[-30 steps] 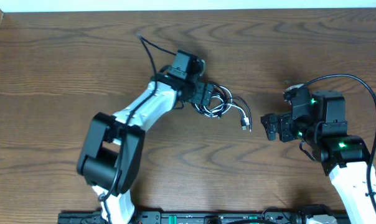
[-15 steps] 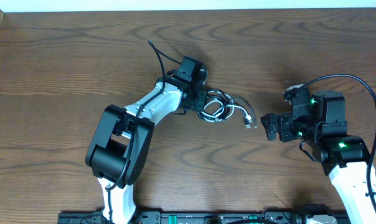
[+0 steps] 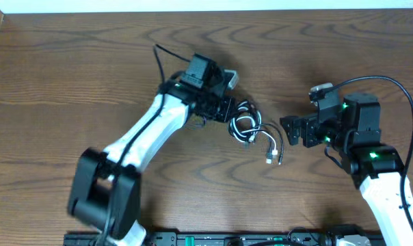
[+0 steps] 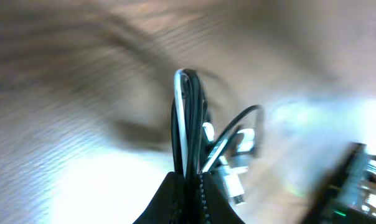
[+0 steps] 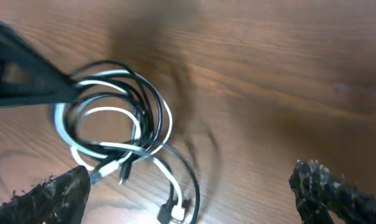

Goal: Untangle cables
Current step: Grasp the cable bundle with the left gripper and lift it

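Note:
The cables (image 3: 248, 128), black ones and a white one looped together, hang in a tangled bundle above mid-table. My left gripper (image 3: 228, 109) is shut on the bundle's left side. In the left wrist view its fingertips (image 4: 191, 186) pinch black and white strands (image 4: 187, 118), and plug ends (image 4: 238, 177) dangle beyond them. Two loose plug ends (image 3: 271, 156) trail toward the front. My right gripper (image 3: 289, 130) stands open just right of the bundle. In the right wrist view the coil (image 5: 116, 118) lies ahead and to the left of the wide-open gripper (image 5: 191, 183), touching neither finger.
The wooden table (image 3: 70, 102) spreads beneath the bundle. A dark rail (image 3: 193, 239) runs along the front edge. The left arm's own black wire (image 3: 163, 60) arcs up behind its wrist. The right arm's body (image 3: 370, 154) fills the right front.
My left gripper has shut on the cables and carried the bundle a little right and toward the front. The right gripper has edged left toward it, still open.

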